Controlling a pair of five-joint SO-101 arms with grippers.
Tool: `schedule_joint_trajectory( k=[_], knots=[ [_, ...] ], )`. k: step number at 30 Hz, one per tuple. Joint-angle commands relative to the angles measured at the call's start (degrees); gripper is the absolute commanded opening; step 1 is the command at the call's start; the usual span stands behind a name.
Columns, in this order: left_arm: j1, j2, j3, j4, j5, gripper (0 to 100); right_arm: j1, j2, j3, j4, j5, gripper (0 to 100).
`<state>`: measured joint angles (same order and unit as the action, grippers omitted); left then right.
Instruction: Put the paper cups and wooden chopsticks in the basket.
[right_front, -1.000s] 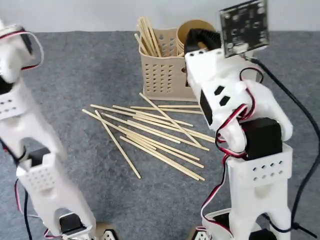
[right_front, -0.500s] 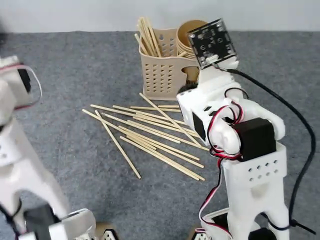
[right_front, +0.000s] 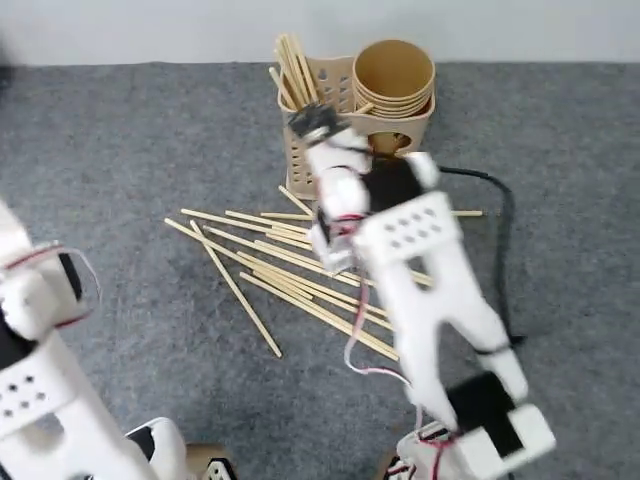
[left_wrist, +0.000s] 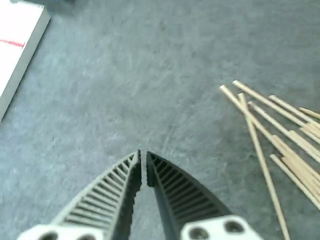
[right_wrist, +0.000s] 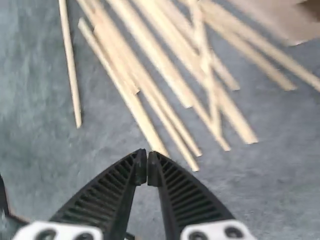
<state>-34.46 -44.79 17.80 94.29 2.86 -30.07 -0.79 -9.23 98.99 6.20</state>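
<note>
Wooden chopsticks (right_front: 262, 262) are scattered just near of the basket (right_front: 318, 160), in which paper cups (right_front: 393, 75) are stacked. The right gripper (right_wrist: 146, 167), closed and empty, has been swung down from the basket over the pile. The left gripper (left_wrist: 144, 167) is likewise closed and empty. Another pick is expected.

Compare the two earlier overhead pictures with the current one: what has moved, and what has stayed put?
The right arm folded down from above the basket to lean over the loose chopsticks, right gripper shut and empty. The left arm sank lower at the left edge. Nothing was grasped or released; basket, paper cups and chopsticks kept their places.
</note>
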Motion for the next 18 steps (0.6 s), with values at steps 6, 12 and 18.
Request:
schedule_joint_trajectory(
  k=[6,12,18],
  knots=[
    [-3.16,-20.22,30.2,-11.87,-6.95,1,-6.73,4.79,11.96,-13.49,0.79,13.7],
    [-3.25,-27.43,39.25,-15.74,-9.23,1,-7.52,5.32,18.37,-26.51,0.62,14.3],
    [-2.9,-27.52,46.64,-20.75,-9.23,1,-7.78,7.34,20.84,-33.8,0.88,23.7]
  ],
)
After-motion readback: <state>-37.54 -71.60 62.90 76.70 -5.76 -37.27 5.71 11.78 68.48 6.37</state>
